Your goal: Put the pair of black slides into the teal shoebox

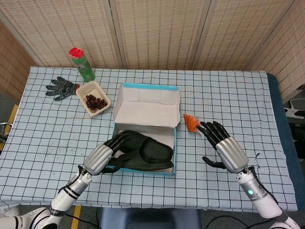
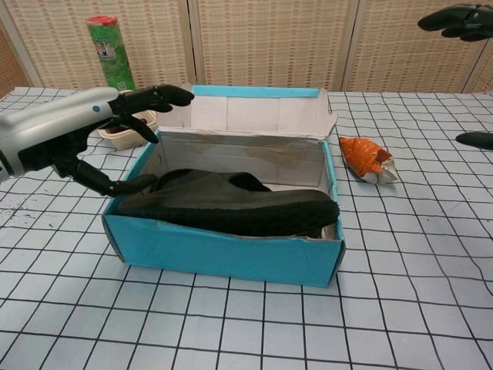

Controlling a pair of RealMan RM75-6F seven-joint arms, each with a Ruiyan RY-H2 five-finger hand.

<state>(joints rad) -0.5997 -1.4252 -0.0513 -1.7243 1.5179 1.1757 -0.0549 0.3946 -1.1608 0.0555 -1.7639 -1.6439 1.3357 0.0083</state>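
The table [image 1: 248, 90] wore a checked cloth. The teal shoebox [image 1: 144, 157] sat near the middle with its lid up, and the black slides [image 1: 143, 151] lay inside. The left hand [image 1: 102, 156] hung at the box's left edge, fingers spread, holding nothing. The right hand [image 1: 225, 148] was off to the right, fingers spread, empty.

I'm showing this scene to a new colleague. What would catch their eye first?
Mid-table, the open teal shoebox with the black slides inside. The open left hand hovers at its left edge; the open right hand is off to the right, near an orange wrapper.
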